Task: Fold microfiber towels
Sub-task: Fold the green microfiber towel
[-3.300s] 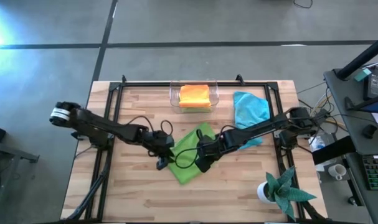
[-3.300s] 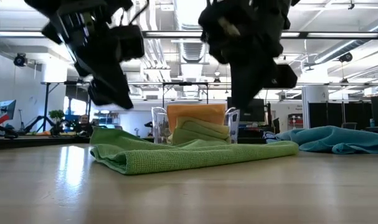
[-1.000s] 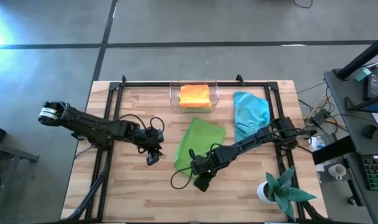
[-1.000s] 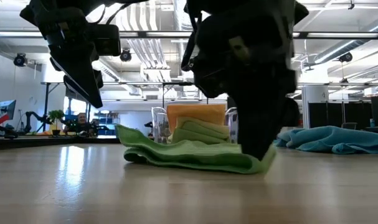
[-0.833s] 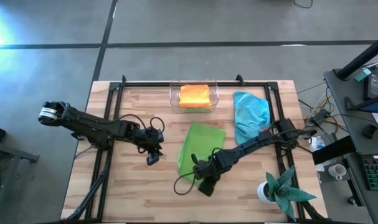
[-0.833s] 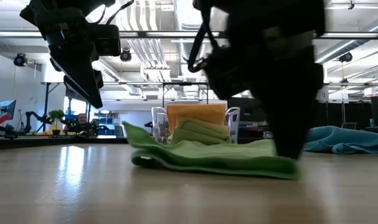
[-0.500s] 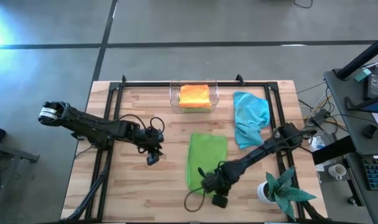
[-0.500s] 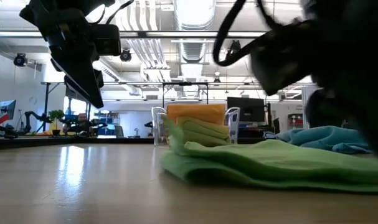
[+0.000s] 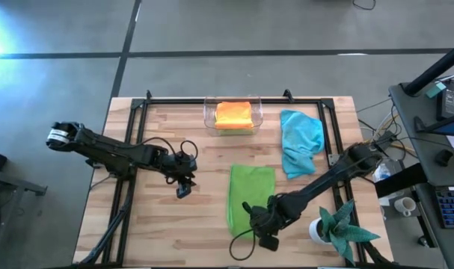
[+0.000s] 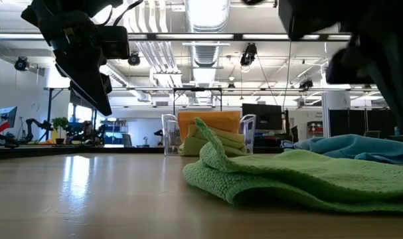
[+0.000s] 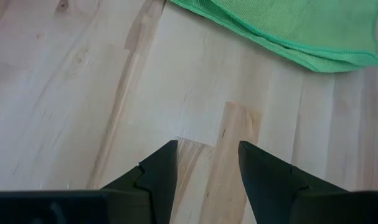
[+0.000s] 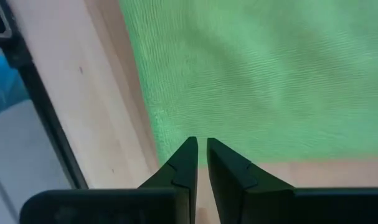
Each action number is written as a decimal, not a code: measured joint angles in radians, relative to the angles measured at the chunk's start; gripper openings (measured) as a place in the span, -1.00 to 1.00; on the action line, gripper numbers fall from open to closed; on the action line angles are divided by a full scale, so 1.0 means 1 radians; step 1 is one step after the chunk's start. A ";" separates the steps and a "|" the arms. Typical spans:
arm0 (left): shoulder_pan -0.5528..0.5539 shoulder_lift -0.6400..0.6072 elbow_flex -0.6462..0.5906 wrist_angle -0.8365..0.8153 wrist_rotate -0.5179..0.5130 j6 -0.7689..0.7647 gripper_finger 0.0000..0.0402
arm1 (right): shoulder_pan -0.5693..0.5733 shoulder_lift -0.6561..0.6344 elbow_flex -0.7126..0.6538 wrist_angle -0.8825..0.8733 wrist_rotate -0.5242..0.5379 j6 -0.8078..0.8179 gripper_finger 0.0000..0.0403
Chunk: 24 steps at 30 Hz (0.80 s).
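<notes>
Blk arms point(image 9: 122, 152), looped blk cables.

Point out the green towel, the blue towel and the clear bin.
green towel point(image 9: 250, 196), high view, middle of the folded cloth.
blue towel point(image 9: 299, 140), high view, centre of the crumpled cloth.
clear bin point(image 9: 208, 113), high view, its left wall.

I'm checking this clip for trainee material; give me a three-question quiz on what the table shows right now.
1. True or false: the right gripper is pinching an edge of the green towel.
2. What lies in the clear bin? A) a blue towel B) an orange folded towel on top of other folded towels C) a plant
3. Fill in: the left gripper hovers open over bare ____.

Key:
1. True; its fingers are closed on the near edge.
2. B; the orange towel.
3. Table.
</notes>
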 joint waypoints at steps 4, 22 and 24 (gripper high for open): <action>0.000 0.000 0.000 -0.001 0.000 0.002 -0.24 | 0.000 -0.063 0.000 -0.070 0.086 0.000 -0.83; 0.010 0.032 0.000 0.063 -0.007 -0.040 -0.24 | -0.128 -0.496 -0.325 -0.054 0.208 0.044 -0.83; 0.025 0.044 0.001 0.114 -0.008 -0.075 -0.24 | -0.153 -0.561 -0.396 -0.002 0.207 0.045 -0.83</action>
